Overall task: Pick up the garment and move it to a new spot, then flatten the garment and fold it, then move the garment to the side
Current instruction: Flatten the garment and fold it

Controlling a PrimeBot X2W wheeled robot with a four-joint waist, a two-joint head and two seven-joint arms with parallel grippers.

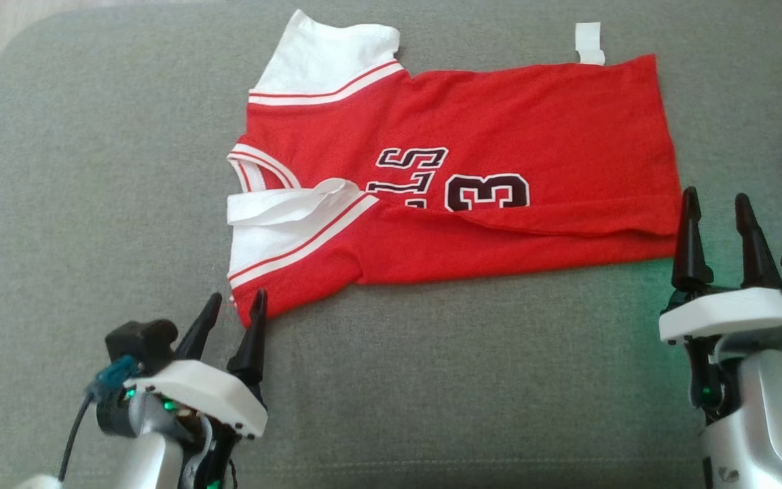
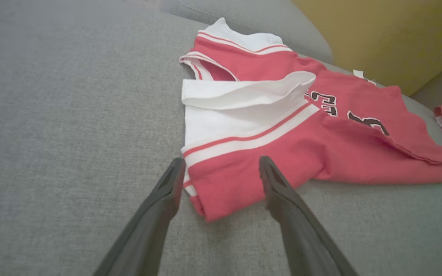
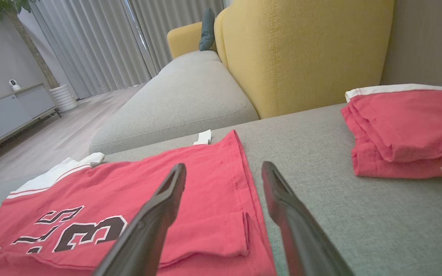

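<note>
Fingers (image 2: 278,191) of our left gripper (image 1: 238,296) stand wide apart, with the red corner of the near sleeve (image 2: 225,184) lying between them unpinched. Our right gripper (image 1: 715,195) is equally wide and holds nothing, one finger over the hem and the other over bare fabric.

Under everything we see a broad grey cushion (image 1: 432,380), coarsely woven, with rounded corners. Behind it rises a yellow upholstered backrest (image 3: 305,53) with stitched seams.

On the cushion the jersey (image 1: 533,122) lies flat, its long axis running across us, neckline to our left and hem to our right. It is a soft red knit with white sleeves edged in striped bands. Its near long edge is folded over toward the middle, hiding the lower part of the black, white-outlined print; we can read a "3" (image 1: 488,191), while the letters stay partial.

At our right a second folded red garment (image 3: 405,130) is cut off by the frame. A small white tag (image 1: 590,44) pokes from the jersey's far edge.
</note>
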